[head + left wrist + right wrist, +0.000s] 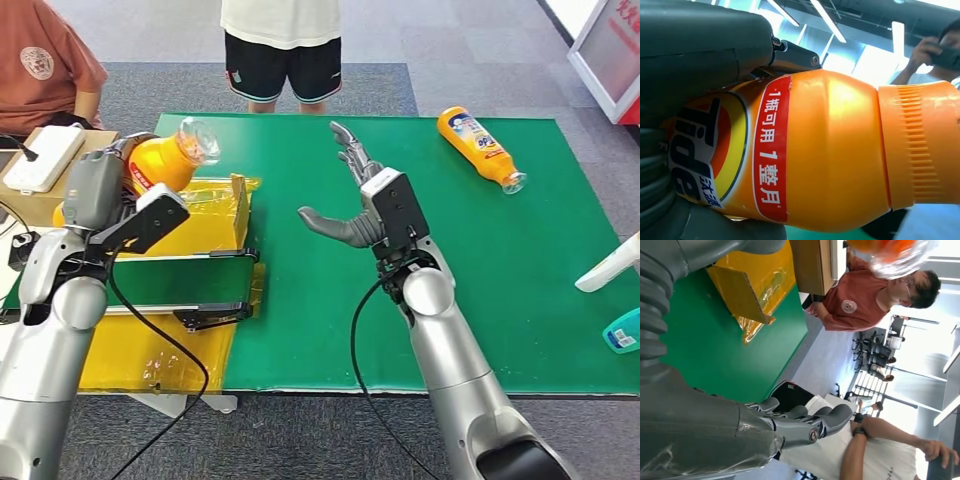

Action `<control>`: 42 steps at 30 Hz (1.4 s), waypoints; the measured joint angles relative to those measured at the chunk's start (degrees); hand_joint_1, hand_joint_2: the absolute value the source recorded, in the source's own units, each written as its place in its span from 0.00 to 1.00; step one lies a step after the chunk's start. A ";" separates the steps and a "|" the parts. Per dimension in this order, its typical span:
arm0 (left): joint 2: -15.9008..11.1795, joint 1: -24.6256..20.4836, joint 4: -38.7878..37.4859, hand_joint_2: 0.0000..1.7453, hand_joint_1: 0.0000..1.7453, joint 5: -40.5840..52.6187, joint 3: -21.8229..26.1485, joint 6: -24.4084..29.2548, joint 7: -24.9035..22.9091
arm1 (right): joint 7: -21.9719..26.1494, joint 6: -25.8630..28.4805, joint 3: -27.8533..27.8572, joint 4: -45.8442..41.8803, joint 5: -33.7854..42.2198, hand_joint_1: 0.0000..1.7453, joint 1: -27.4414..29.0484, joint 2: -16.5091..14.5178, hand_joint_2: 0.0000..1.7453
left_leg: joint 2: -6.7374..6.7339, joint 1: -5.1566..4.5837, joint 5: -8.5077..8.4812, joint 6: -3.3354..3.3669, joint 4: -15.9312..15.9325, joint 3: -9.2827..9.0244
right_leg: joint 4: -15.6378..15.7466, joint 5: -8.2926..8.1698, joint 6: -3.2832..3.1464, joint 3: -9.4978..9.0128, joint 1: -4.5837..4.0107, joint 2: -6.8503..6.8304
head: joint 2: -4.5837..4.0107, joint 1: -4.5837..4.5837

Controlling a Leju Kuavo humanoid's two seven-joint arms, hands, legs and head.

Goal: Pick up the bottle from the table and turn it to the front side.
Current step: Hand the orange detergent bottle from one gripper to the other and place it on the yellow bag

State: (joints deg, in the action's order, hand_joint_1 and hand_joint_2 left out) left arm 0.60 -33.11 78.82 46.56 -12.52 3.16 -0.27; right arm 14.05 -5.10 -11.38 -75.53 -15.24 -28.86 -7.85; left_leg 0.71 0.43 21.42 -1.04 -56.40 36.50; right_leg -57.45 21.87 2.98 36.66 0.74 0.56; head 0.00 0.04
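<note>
Held aloft at the far left of the scene: an orange bottle (170, 160), gripped around its labelled body by the left hand (102, 185), lying almost sideways, cap end pointing right over the yellow-wrapped box (219, 215). Clear of the green tabletop (317, 330), so lifted, not resting. Seen close in the left wrist view: label (715, 150) with blue lettering and a red band of Chinese characters, facing that camera; grey thumb and dark fingers (657, 180) wrapped around the lower body. Right hand (351, 195) raised over the middle of the tabletop, fingers spread apart, holding nothing. Second orange bottle (481, 147) lying on its side at the far right, untouched. Two people at the far edge, one standing, one seated at far left.

Judged step: pick-up done, turning in progress. Next move likely calls for rotating the wrist until the label faces front, keeping a firm grip on the smooth plastic to avoid a slip.
</note>
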 joint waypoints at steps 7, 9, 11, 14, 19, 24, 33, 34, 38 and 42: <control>1.17 -0.63 -6.20 1.00 1.00 6.78 -1.73 -1.99 -1.97 | -1.24 -0.56 0.01 -1.01 -0.63 0.00 -1.19 -0.43 1.00 | 0.00 0.00 -0.01 0.01 -0.01 0.01 | 0.00 0.00 0.00 0.00 0.00 0.00 | 0.00 0.01; 1.48 -0.68 -7.33 1.00 1.00 7.18 -2.14 -2.62 -1.97 | -1.26 -0.56 0.01 -1.16 -0.65 0.00 -1.21 -0.50 1.00 | 0.00 0.00 0.00 0.02 -0.01 0.01 | 0.00 0.00 0.00 0.00 0.00 0.00 | 0.00 0.00; 1.75 -0.67 -8.63 1.00 1.00 7.44 -2.61 -3.70 -1.82 | -1.11 -0.56 0.01 -1.21 -0.64 0.00 -1.20 -0.52 1.00 | 0.00 0.00 0.00 0.02 -0.01 0.01 | 0.00 0.00 0.00 0.00 0.00 0.00 | 0.00 0.00; 2.24 -0.35 -11.12 1.00 1.00 7.32 -3.59 -4.61 -0.70 | -0.45 -0.56 0.05 -1.20 -0.66 0.00 -1.12 -0.52 1.00 | 0.00 0.00 0.00 0.02 0.00 0.01 | 0.00 0.00 0.00 0.00 0.00 0.00 | 0.00 0.01; 2.99 1.24 -13.54 1.00 1.00 4.54 -6.07 -6.82 1.67 | 0.26 -0.52 0.52 -1.17 -0.85 0.00 -1.01 -0.52 1.00 | 0.00 0.00 0.00 0.02 -0.01 0.01 | 0.00 0.00 0.00 0.00 0.00 0.00 | 0.00 0.01; 2.71 3.31 -11.53 1.00 1.00 6.38 -9.92 -8.99 -2.48 | 0.36 -0.31 1.55 -1.21 -1.18 0.00 -0.74 -0.49 1.00 | 0.00 0.00 0.00 0.02 -0.01 0.03 | 0.00 0.00 0.00 0.01 0.00 -0.01 | 0.00 0.01; 0.39 1.54 -10.73 1.00 1.00 2.58 -13.22 -16.23 -6.00 | -0.28 -0.37 2.43 -1.69 -1.37 0.00 -0.74 -0.48 1.00 | -0.02 0.01 -0.03 0.00 0.00 0.02 | 0.00 -0.01 0.00 0.02 -0.01 0.01 | 0.00 0.01; 0.08 0.90 -11.29 1.00 1.00 1.77 -13.35 -16.76 -6.00 | -0.30 -0.37 2.44 -1.68 -1.39 0.00 -0.75 -0.48 1.00 | -0.02 0.01 -0.03 0.00 0.00 0.02 | 0.00 -0.02 0.00 0.02 -0.01 0.01 | 0.00 0.01; -1.17 -1.27 -13.50 1.00 0.03 -0.91 -13.66 -18.08 -6.01 | -0.31 -0.37 2.46 -1.69 -1.42 0.00 -0.75 -0.48 1.00 | -0.02 0.01 -0.05 -0.02 0.00 0.02 | -0.01 -0.04 0.01 0.02 -0.01 0.02 | 0.00 0.01; -2.06 -1.91 -14.62 0.50 0.00 -2.15 -13.86 -18.25 -6.06 | -0.31 -0.33 2.45 -1.69 -1.44 0.00 -0.72 -0.48 1.00 | -0.02 0.01 -0.05 -0.02 0.00 0.02 | -0.01 -0.04 0.01 0.02 -0.01 0.02 | 0.00 0.00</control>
State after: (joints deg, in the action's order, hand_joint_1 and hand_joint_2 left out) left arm -1.46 -35.02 64.20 44.41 -26.38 -15.09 -6.32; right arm 13.74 -5.43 -8.92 -77.22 -16.68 -29.57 -8.32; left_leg 0.69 0.44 21.36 -1.06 -56.40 36.51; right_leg -57.46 21.83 2.99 36.68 0.74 0.58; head 0.00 0.04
